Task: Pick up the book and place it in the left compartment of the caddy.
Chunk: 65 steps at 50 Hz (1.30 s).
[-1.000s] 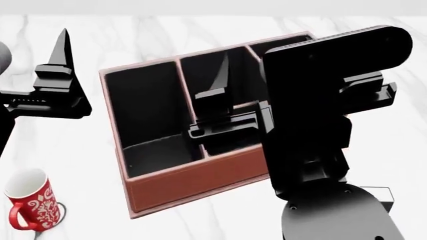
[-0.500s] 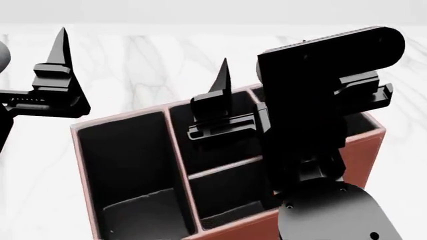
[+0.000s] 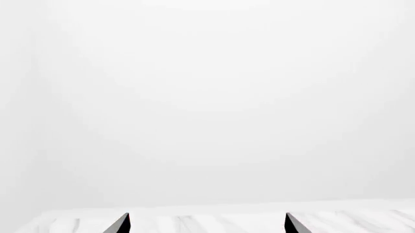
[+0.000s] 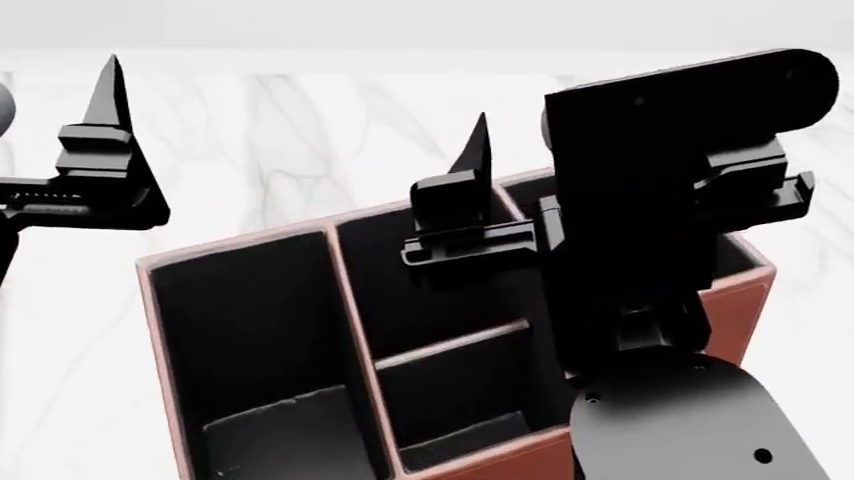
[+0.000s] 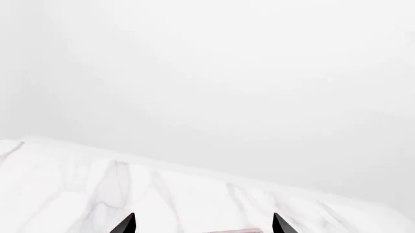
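The book does not show in any view. The caddy (image 4: pixel 238 241) fills the lower part of the head view, reddish-brown with black insides. Its left compartment (image 4: pixel 254 330) is the wide one, with a flat black floor and nothing in it. My right gripper (image 5: pixel 202 225) is open and empty; one finger (image 4: pixel 474 160) points up over the caddy's middle section. A sliver of the caddy's rim (image 5: pixel 230 230) shows between its tips. My left gripper (image 3: pixel 206 225) is open and empty, its finger (image 4: pixel 114 110) left of the caddy over the table.
The white marble table (image 4: pixel 294 130) runs behind and to the left of the caddy. The middle section has a crossbar (image 4: pixel 454 345). My right arm's black body (image 4: pixel 667 220) hides most of the taller end section (image 4: pixel 731 310).
The head view has moved: the caddy now sits lower and nearer in it, and the red-and-white mug has left the view. The right gripper has shifted slightly right. Both grippers stay open.
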{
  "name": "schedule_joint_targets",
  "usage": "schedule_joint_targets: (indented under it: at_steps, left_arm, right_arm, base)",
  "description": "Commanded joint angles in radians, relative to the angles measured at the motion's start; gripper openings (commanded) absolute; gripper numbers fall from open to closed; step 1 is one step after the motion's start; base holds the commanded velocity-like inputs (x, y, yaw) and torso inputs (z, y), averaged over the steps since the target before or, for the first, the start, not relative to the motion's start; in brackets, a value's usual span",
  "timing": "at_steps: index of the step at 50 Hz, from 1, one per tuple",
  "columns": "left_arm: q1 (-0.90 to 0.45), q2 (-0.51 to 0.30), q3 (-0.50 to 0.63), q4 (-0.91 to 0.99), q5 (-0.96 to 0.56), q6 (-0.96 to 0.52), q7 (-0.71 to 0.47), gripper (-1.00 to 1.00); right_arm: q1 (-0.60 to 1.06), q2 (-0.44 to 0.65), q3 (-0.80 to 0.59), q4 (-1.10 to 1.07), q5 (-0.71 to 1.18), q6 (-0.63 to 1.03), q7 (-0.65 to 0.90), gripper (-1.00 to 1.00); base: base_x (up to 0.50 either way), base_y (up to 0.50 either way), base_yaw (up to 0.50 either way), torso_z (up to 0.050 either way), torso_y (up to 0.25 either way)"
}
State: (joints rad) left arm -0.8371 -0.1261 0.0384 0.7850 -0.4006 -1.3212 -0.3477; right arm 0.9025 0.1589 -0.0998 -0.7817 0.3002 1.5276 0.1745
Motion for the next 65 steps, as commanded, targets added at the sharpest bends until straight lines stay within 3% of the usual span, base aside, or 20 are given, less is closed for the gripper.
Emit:
schedule_joint_targets:
  at_steps: [1, 4, 10, 19, 25, 30, 36, 39, 43, 44, 45, 47, 51, 55, 58, 65]
  left_arm:
    - [0.008, -0.015, -0.024, -0.044, 0.034, 0.051, 0.015, 1.00]
    - [0.008, -0.022, -0.027, -0.048, 0.036, 0.058, 0.013, 1.00]
    - [0.010, -0.042, -0.026, -0.079, 0.051, 0.095, 0.010, 1.00]
    - [0.009, -0.052, -0.021, -0.080, 0.052, 0.102, 0.004, 1.00]
    - [0.009, -0.056, -0.022, -0.085, 0.051, 0.107, 0.001, 1.00]
    - [0.006, -0.057, -0.026, -0.081, 0.045, 0.100, -0.002, 1.00]
    - [0.003, -0.059, -0.028, -0.081, 0.042, 0.100, -0.005, 1.00]
    - [0.000, -0.061, -0.028, -0.078, 0.039, 0.095, -0.007, 1.00]
    - [-0.001, -0.061, -0.029, -0.076, 0.036, 0.093, -0.009, 1.00]
    - [-0.001, -0.061, -0.028, -0.077, 0.036, 0.094, -0.010, 1.00]
    - [0.000, -0.061, -0.026, -0.076, 0.036, 0.094, -0.011, 1.00]
    - [0.000, -0.061, -0.024, -0.075, 0.035, 0.094, -0.013, 1.00]
    - [-0.003, -0.062, -0.026, -0.076, 0.032, 0.092, -0.015, 1.00]
    - [-0.002, -0.065, -0.028, -0.076, 0.029, 0.093, -0.016, 1.00]
    - [-0.001, -0.066, -0.030, -0.077, 0.028, 0.094, -0.017, 1.00]
    - [-0.004, -0.067, -0.029, -0.079, 0.024, 0.095, -0.020, 1.00]
  right_arm:
    - [0.025, -0.001, 0.071, -0.001, -0.011, 0.040, 0.023, 1.00]
    - [0.034, 0.015, 0.097, 0.004, 0.039, 0.042, 0.065, 1.00]
    - [0.053, 0.089, 0.173, 0.024, 0.327, 0.042, 0.285, 1.00]
    - [0.065, 0.133, 0.241, 0.052, 0.559, 0.040, 0.454, 1.00]
    - [0.121, 0.256, 0.256, 0.159, 0.968, 0.039, 0.730, 1.00]
    - [0.247, 0.427, 0.130, 0.346, 1.411, 0.029, 1.034, 1.00]
    - [0.388, 0.571, -0.050, 0.462, 1.701, -0.043, 1.206, 1.00]
    - [0.506, 0.668, -0.238, 0.564, 1.894, -0.063, 1.279, 1.00]
    - [0.609, 0.733, -0.442, 0.608, 2.073, 0.007, 1.260, 1.00]
    - [0.628, 0.745, -0.478, 0.614, 2.091, 0.023, 1.254, 1.00]
    - [0.694, 0.785, -0.626, 0.607, 2.115, 0.042, 1.213, 1.00]
    - [0.748, 0.811, -0.709, 0.602, 2.083, 0.041, 1.159, 1.00]
    - [0.985, 0.873, -1.053, 0.562, 2.022, 0.042, 0.901, 1.00]
    - [1.135, 0.897, -1.264, 0.507, 1.954, 0.041, 0.714, 1.00]
    - [1.205, 0.911, -1.355, 0.489, 1.930, 0.040, 0.636, 1.00]
    - [1.280, 0.941, -1.528, 0.478, 1.998, 0.032, 0.621, 1.00]
  base:
    - [0.00, 0.00, 0.00, 0.000, 0.000]
    - [0.00, 0.00, 0.00, 0.000, 0.000]
    - [0.00, 0.00, 0.00, 0.000, 0.000]
    - [0.00, 0.00, 0.00, 0.000, 0.000]
    - [0.00, 0.00, 0.00, 0.000, 0.000]
    - [0.00, 0.00, 0.00, 0.000, 0.000]
    - [0.00, 0.00, 0.00, 0.000, 0.000]
    - [0.00, 0.00, 0.00, 0.000, 0.000]
    - [0.00, 0.00, 0.00, 0.000, 0.000]
    - [0.00, 0.00, 0.00, 0.000, 0.000]
    - [0.00, 0.00, 0.00, 0.000, 0.000]
    - [0.00, 0.00, 0.00, 0.000, 0.000]
    - [0.00, 0.00, 0.00, 0.000, 0.000]
    - [0.00, 0.00, 0.00, 0.000, 0.000]
    - [0.00, 0.00, 0.00, 0.000, 0.000]
    - [0.00, 0.00, 0.00, 0.000, 0.000]
